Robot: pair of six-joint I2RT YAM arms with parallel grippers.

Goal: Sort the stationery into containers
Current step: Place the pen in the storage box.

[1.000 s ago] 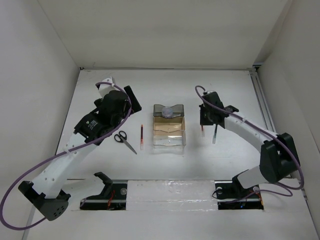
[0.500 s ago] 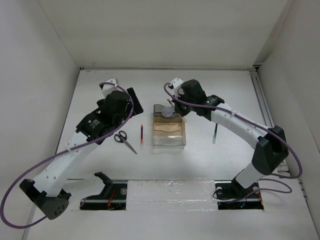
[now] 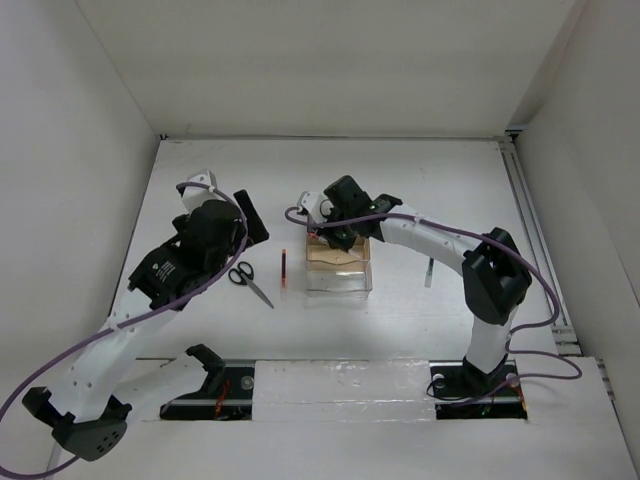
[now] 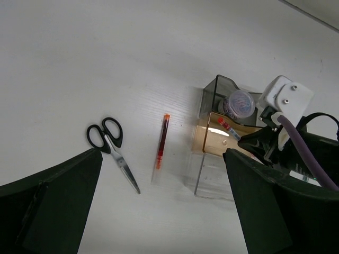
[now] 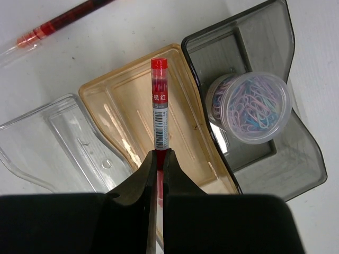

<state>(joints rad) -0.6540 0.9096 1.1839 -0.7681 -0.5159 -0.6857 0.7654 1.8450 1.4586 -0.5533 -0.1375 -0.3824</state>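
Tabletop (image 3: 420, 180): right gripper (image 5: 159, 154), pinching red pen (image 5: 159, 114), has reached amber bin (image 5: 114, 116); left gripper (image 3: 250, 215) wide.

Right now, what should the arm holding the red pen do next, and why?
Probably lower a little and open the right fingers. They pinch the thin red pen right over the amber-tan translucent plastic bin, so letting go should drop it inside.

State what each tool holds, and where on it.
Right tool pinches a red pen around its middle; left tool is open, holding nothing.
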